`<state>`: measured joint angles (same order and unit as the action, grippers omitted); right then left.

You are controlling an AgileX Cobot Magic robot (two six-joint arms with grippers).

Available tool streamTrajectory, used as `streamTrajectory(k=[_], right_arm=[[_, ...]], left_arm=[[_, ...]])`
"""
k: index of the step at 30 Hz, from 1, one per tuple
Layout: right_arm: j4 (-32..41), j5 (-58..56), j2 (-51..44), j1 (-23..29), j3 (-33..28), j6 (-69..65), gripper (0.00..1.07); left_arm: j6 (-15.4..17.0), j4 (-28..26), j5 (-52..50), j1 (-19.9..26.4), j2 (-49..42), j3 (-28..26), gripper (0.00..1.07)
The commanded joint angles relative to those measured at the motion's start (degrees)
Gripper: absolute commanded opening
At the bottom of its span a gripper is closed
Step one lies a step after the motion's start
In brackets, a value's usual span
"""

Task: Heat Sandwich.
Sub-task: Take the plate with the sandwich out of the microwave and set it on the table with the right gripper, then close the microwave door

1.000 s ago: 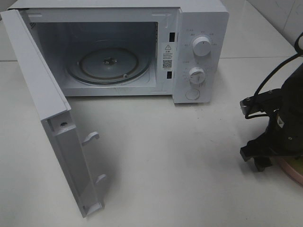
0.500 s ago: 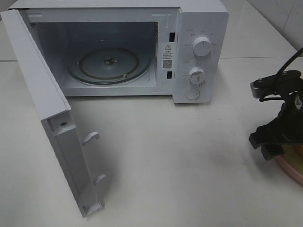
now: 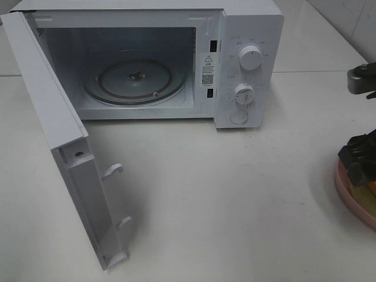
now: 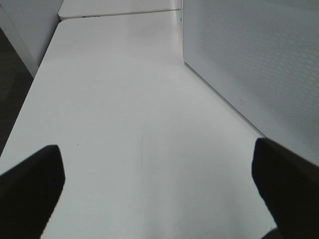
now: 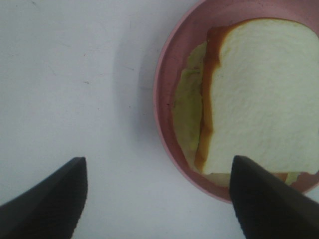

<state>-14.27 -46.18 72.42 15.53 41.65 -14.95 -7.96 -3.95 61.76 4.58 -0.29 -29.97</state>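
Note:
The sandwich (image 5: 259, 99), white bread with a tan-orange crust and a pale yellow-green layer, lies on a round pink plate (image 5: 167, 74). My right gripper (image 5: 157, 204) hovers open above it, one finger (image 5: 45, 199) over bare table and the other (image 5: 269, 199) over the plate's rim. In the high view that gripper (image 3: 359, 164) stands at the far right edge over the plate (image 3: 345, 191), with a sliver of sandwich (image 3: 371, 188) showing. My left gripper (image 4: 159, 194) is open over bare table and holds nothing; the high view does not show it.
The white microwave (image 3: 249, 64) stands at the back with its door (image 3: 70, 153) swung wide to the left and a glass turntable (image 3: 135, 79) inside. A white perforated panel (image 4: 259, 59) of the microwave rises beside my left gripper.
My right arm has moved right, toward the edge of the high view, uncovering more of the pink plate. The microwave and its door have not moved.

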Motion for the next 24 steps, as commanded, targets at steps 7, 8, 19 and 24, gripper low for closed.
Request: streamTrajectory(k=[7,8,19,24], right_arm=[[4.9,-7.8,-13.6,-0.1,0.0,4.9,0.76],[5.6,-9.2,-16.1,-0.1,0.0,5.5,0.76],[6.3,-15.4,-27.2,-0.1,-0.3,6.0,0.76],[6.4,-15.7,-34.5,-0.1,-2.6,6.8,0.76]], left_arm=[[0.1,0.1,-0.4,-0.3,-0.9,0.2,0.98],[0.1,0.1,-0.4,-0.3,-0.9,0.2,0.98],[0.1,0.1,-0.4,-0.3,-0.9,0.2,0.98],[0.1,0.1,-0.4,-0.3,-0.9,0.2,0.98]])
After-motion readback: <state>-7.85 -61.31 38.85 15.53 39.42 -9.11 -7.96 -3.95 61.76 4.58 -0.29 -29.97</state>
